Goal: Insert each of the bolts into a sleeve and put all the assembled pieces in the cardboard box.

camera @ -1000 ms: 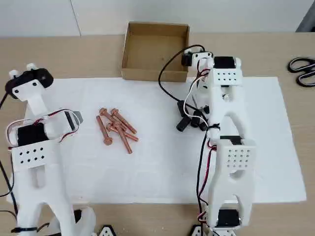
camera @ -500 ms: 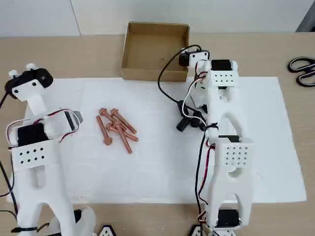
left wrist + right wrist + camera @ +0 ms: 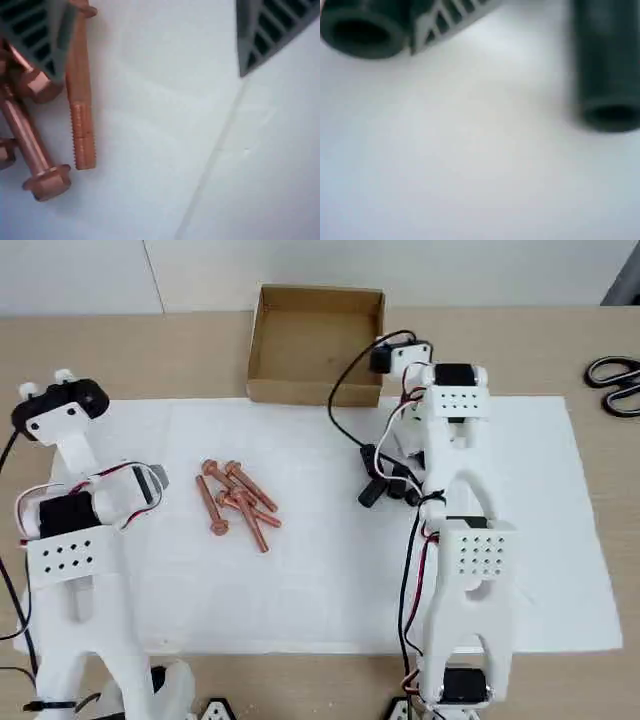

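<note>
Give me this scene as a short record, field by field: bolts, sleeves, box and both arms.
bolts: loose pile on the white sheet, all bare
sleeves: black, clustered by the right arm, partly hidden
box: empty, beyond the sheet
left gripper: open, beside the bolts
right arm: over the sleeves
progress: nothing assembled yet

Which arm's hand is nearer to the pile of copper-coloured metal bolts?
Left. The left hand sits just beside the copper-coloured metal bolts; the right hand is farther off, at the black cylindrical sleeves on the white sheet.
</note>
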Robot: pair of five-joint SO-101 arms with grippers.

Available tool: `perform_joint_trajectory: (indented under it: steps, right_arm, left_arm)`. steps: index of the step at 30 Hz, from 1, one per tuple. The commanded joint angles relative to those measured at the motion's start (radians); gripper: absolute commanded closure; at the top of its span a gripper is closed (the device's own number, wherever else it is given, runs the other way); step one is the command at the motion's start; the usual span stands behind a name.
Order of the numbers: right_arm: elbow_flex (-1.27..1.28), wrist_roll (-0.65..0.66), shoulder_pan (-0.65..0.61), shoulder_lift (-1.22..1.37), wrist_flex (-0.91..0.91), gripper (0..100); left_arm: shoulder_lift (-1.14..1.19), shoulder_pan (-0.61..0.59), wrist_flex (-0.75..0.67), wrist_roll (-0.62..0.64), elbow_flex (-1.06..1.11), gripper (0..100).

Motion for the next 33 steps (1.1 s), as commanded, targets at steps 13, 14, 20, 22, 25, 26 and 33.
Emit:
perform_joint_trajectory:
  steps: [13, 14, 20, 22, 25, 26, 33]
  right_arm:
    - [-0.259, 0.003, 0.022, -0.108, 0.208, 99.5]
    - [-0.293, 0.003, 0.028, -0.124, 0.243, 99.5]
    - [-0.239, -0.074, 0.062, -0.246, 0.286, 99.5]
    - [-0.158, -0.087, 0.073, -0.314, 0.288, 99.5]
    - [-0.015, -0.115, 0.081, -0.432, 0.288, 99.5]
    - [0.035, -0.123, 0.081, -0.475, 0.288, 99.5]
    - [0.4, -0.147, 0.077, -0.733, 0.28, 99.5]
  left_arm:
    - [-0.006, 0.0, -0.015, 0.006, -0.01, 78]
    - [-0.006, 0.0, -0.015, 0.006, -0.01, 78]
    - [-0.006, 0.0, -0.003, 0.003, -0.012, 78]
    - [-0.006, 0.0, 0.017, 0.002, -0.015, 78]
    - [-0.008, 0.0, 0.04, 0.0, -0.015, 78]
    - [-0.008, 0.0, 0.044, 0.0, -0.015, 78]
    - [-0.008, 0.0, 0.048, -0.091, -0.015, 78]
